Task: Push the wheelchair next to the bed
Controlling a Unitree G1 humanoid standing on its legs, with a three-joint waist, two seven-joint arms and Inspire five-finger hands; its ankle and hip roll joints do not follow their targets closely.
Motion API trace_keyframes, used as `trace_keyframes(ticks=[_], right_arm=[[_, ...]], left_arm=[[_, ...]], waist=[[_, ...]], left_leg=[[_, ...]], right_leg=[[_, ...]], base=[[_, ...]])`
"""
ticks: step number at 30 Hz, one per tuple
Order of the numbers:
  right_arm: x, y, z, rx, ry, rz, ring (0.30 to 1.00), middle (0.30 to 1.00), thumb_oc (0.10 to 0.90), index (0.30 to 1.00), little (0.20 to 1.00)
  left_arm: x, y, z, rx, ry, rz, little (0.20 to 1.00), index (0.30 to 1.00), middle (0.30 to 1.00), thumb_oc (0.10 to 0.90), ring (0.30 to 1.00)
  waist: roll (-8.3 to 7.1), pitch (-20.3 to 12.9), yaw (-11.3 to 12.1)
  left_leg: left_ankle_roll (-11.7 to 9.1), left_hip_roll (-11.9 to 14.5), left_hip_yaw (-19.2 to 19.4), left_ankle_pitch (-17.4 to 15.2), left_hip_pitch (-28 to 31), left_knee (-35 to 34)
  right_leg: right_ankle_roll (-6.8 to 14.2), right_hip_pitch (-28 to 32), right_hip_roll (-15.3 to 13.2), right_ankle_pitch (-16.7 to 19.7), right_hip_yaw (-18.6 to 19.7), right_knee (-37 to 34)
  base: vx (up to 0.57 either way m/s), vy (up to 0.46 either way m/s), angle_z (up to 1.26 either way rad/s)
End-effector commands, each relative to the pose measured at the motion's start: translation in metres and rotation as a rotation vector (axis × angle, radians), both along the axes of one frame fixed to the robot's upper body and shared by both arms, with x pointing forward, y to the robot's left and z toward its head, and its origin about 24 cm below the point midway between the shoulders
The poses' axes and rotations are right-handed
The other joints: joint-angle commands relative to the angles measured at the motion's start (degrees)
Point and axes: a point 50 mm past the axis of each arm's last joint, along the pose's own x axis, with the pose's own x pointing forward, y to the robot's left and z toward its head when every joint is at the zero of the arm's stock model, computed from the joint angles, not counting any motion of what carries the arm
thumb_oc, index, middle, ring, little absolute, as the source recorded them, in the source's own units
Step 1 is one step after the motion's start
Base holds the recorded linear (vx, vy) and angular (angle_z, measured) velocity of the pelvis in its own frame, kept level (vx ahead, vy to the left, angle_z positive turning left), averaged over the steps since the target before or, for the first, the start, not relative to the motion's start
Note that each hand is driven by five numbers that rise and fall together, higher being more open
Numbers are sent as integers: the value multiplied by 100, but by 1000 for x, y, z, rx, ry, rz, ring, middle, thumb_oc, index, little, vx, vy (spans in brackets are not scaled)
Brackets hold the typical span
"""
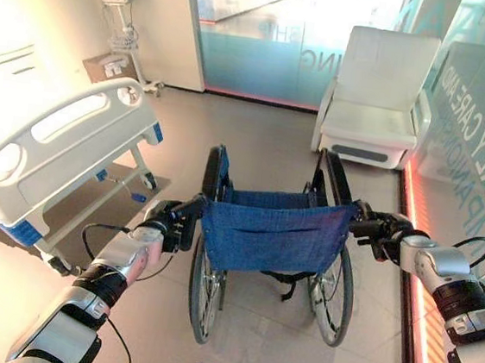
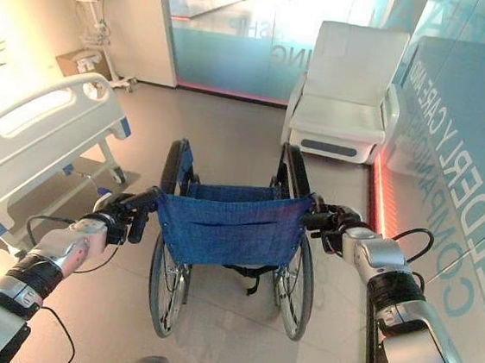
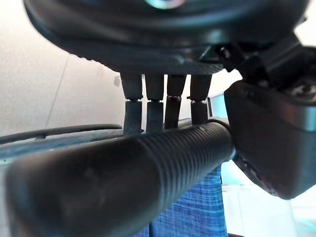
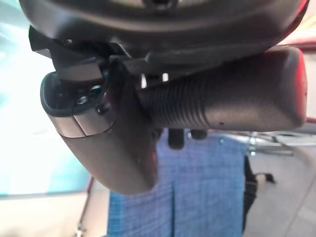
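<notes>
1. The bed (image 1: 64, 141) stands on the left, near the wheelchair (image 1: 273, 237) but apart from it.
2. The left hand (image 1: 167, 223) is curled round the wheelchair's left grip (image 3: 118, 182).
3. The wheelchair sits in the middle of the floor.
4. The right hand (image 1: 382, 231) is curled round the right grip (image 4: 232, 96).
5. A white armchair (image 1: 378, 100) stands behind.

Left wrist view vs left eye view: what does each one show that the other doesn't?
Left wrist view alone: the left robot hand close up, fingers curled behind the ribbed push handle. Left eye view alone: the bed to the left, the white armchair ahead, the right robot hand on the wheelchair. Both: the blue backrest and that handle.
</notes>
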Motion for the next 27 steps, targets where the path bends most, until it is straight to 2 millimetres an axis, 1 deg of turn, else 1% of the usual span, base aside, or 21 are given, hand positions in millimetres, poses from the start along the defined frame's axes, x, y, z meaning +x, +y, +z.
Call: trace_keyframes(ticks=[1,3,6,7,9,11,12,13,14,15,16,17,18,19,20,22,23,24,25,26,27], right_arm=[[16,98,26,379,-150,298,300,300,400,300,300],[12,95,21,375,-142,298,300,300,400,300,300],[9,86,14,374,-125,298,300,300,400,300,300],[9,84,12,377,-119,300,300,300,400,300,300],[9,85,10,381,-115,305,300,300,400,300,300],[5,83,3,390,-110,290,300,300,400,300,300],[5,83,2,391,-111,287,300,300,400,300,300],[2,82,-1,404,-114,262,300,300,400,300,300],[2,82,-2,406,-115,260,300,300,400,300,300],[1,82,-4,413,-117,248,300,300,400,300,300],[-1,81,-7,410,-124,236,300,300,400,300,300],[-2,80,-7,408,-126,234,300,300,400,300,300],[-2,79,-7,408,-126,233,300,300,400,300,300],[-2,78,-7,410,-127,233,300,300,400,300,300],[-1,79,-6,411,-127,237,300,300,400,300,300],[2,80,-3,407,-132,239,300,300,400,300,300],[5,82,1,402,-138,249,300,300,400,300,300],[7,82,5,401,-147,256,300,300,400,300,300],[7,81,5,401,-151,256,300,300,400,300,300],[9,79,10,397,-169,268,300,300,400,300,300],[10,77,14,396,-184,274,300,300,400,300,300]], left_arm=[[21,-48,35,-528,-226,-90,300,300,300,400,300],[19,-44,36,-524,-224,-89,300,300,300,400,300],[15,-36,34,-516,-215,-82,300,300,300,400,300],[14,-31,34,-508,-211,-71,300,300,300,400,300],[15,-27,34,-498,-207,-60,300,300,300,400,300],[17,-23,32,-474,-193,-55,300,300,300,400,300],[18,-23,32,-471,-192,-57,300,300,300,400,300],[21,-25,33,-462,-186,-73,300,300,300,400,300],[21,-25,34,-462,-186,-75,300,300,300,400,300],[23,-27,34,-459,-184,-83,300,300,300,400,300],[25,-30,33,-450,-179,-96,300,300,300,400,300],[26,-32,32,-448,-177,-98,300,300,300,400,300],[27,-33,32,-448,-176,-99,300,300,300,400,300],[28,-36,31,-448,-173,-99,300,300,300,400,300],[29,-40,31,-449,-171,-95,300,300,300,400,300],[31,-44,32,-448,-176,-98,300,300,300,400,300],[34,-47,34,-445,-184,-104,300,300,300,400,300],[35,-49,35,-443,-192,-106,300,300,300,400,300],[35,-50,36,-443,-195,-108,300,300,300,400,300],[36,-53,38,-439,-209,-114,300,300,300,400,300],[36,-55,40,-439,-220,-118,300,300,300,400,300]], waist=[[107,109,264],[120,84,356],[119,16,473],[132,-40,523],[136,-76,560],[72,-163,651],[56,-180,664],[-33,-244,695],[-25,-257,701],[-54,-273,701],[-54,-255,665],[8,-260,631],[27,-259,612],[89,-246,550],[72,-227,488],[119,-191,439],[140,-161,365],[144,-128,309],[149,-110,287],[160,-44,192],[107,10,110]], left_leg=[[-101,-24,-42,1298,-254,-1290],[-147,13,-35,1555,-459,-1792],[-158,56,-6,1624,-681,-2090],[-110,45,30,1587,-635,-2021],[-72,51,87,1528,-570,-1877],[123,-58,96,1196,-455,-1601],[162,-91,96,1135,-430,-1580],[325,-271,46,924,-257,-1560],[343,-270,38,916,-249,-1562],[439,-350,35,845,-170,-1550],[573,-492,52,734,-11,-1524],[606,-492,51,696,65,-1528],[623,-503,59,672,107,-1532],[661,-523,112,596,256,-1550],[644,-600,160,453,467,-1601],[685,-561,300,486,569,-1651],[667,-555,305,453,710,-1705],[652,-565,261,426,826,-1745],[649,-568,229,408,884,-1764],[635,-572,121,321,1030,-1809],[635,-639,58,218,1106,-1796]], right_leg=[[154,477,310,599,20,-404],[148,697,365,545,121,-484],[137,975,385,381,253,-546],[156,1054,342,257,233,-541],[180,1126,271,155,137,-525],[331,1348,-9,-24,-78,-456],[367,1372,-55,-41,-110,-442],[540,1425,-269,-56,-264,-248],[558,1402,-284,-12,-279,-198],[678,1308,-447,189,-381,193],[817,971,-749,698,-481,1276],[827,747,-778,933,-479,1714],[833,642,-793,985,-474,1927],[840,311,-883,1175,-494,2484],[869,91,-1060,1161,-485,2697],[757,-124,-991,1063,-597,2389],[690,-276,-810,885,-649,1903],[675,-393,-709,885,-672,1582],[669,-471,-668,890,-669,1494],[655,-768,-497,949,-641,974],[716,-998,-393,1118,-571,405]], base=[[447,156,-23],[446,154,-29],[428,180,-31],[393,215,-39],[407,235,-51],[409,265,-58],[375,276,-54],[260,205,-35],[327,288,-22],[313,354,-2],[385,439,-6],[316,373,-11],[253,289,-4],[379,307,21],[357,293,24],[263,110,-22],[297,25,-50],[251,8,-29],[204,-25,-6],[233,-53,7],[274,-73,12]])
